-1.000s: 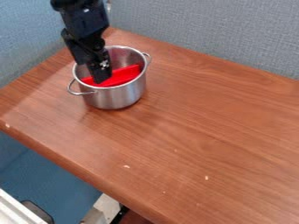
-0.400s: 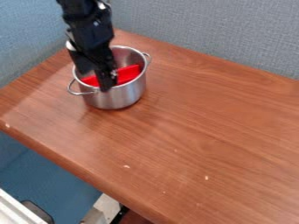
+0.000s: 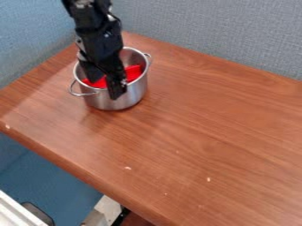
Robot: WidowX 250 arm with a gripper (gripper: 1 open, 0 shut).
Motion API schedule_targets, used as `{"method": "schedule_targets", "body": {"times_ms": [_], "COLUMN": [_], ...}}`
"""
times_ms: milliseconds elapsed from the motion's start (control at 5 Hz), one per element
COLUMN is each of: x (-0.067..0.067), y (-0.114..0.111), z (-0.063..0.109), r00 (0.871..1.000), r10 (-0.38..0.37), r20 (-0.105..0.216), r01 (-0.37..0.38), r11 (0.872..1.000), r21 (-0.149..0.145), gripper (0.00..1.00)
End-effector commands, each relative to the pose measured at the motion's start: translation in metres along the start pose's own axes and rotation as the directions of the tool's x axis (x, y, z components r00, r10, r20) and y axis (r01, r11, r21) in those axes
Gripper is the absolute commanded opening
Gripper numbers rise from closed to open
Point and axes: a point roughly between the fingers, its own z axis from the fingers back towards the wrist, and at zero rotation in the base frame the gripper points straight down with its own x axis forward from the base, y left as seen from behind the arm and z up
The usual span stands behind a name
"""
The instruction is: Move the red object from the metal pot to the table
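As It Reaches In, the Black Pincer Must Pinch the Red Thing

The black pincer (image 3: 104, 86) is pointing down into the shiny metal pot (image 3: 113, 97). Its two fingers look spread apart, and I can't see them squeezing anything. The red object (image 3: 132, 72) is in the pot, and bits of it peek out on both sides of the fingers. The robot arm (image 3: 92, 19) comes down from above and hides part of the pot.

I think the job right now is to grab the red thing. To do it well, put one finger on each side of the thin part, then go down slowly. Close gently, and check that it is held before lifting. If the fingers push on the metal rim, the pot could slide or tip.

Next, lift straight up, high enough to miss the rim and the little side handle (image 3: 76, 89). The brown table (image 3: 200, 128) has lots of room in front of the pot. Set the red thing down softly there, then let go.
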Motion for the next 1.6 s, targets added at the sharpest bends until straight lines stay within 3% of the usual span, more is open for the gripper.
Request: {"method": "schedule_targets", "body": {"times_ms": [0, 200, 400, 1400], "x": [0.013, 0.018, 0.02, 0.003], "y": [0.002, -0.006, -0.014, -0.009], "z": [0.003, -0.002, 0.0, -0.031], "r00": [0.999, 0.998, 0.997, 0.999], "r10": [-0.043, -0.061, -0.078, 0.013], "r20": [0.03, 0.023, 0.029, 0.039], "r01": [0.043, 0.06, 0.078, -0.009], "r11": [0.999, 0.998, 0.997, 0.995], "r21": [0.023, 0.014, 0.008, -0.095], "gripper": [1.0, 0.0, 0.0, 0.0]}}
